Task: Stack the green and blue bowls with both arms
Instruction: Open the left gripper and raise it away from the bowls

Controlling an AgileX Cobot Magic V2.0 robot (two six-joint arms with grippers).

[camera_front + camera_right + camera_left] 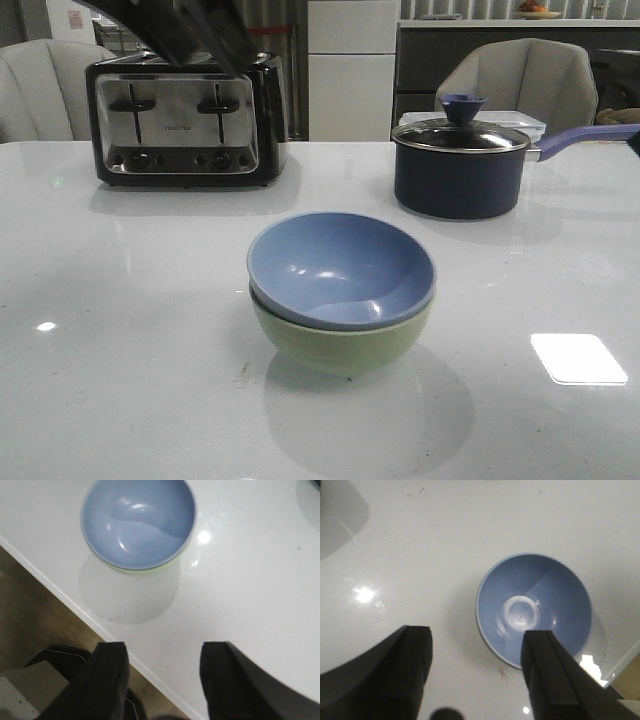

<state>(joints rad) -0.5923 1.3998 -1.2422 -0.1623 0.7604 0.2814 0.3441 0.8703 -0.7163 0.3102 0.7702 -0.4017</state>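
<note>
Bright overhead glare patches on the glossy table [120,380]; soft shadows.

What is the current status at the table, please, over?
Left gripper open, empty. Right gripper open, empty. Blue bowl nested in green bowl, mid-table. Nothing in the way.

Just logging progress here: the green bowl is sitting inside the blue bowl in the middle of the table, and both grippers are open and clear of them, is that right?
Not quite: the order is reversed. The blue bowl sits nested inside the green bowl, as the front view shows. The rest holds: the left gripper and right gripper are both open and holding nothing.
</note>
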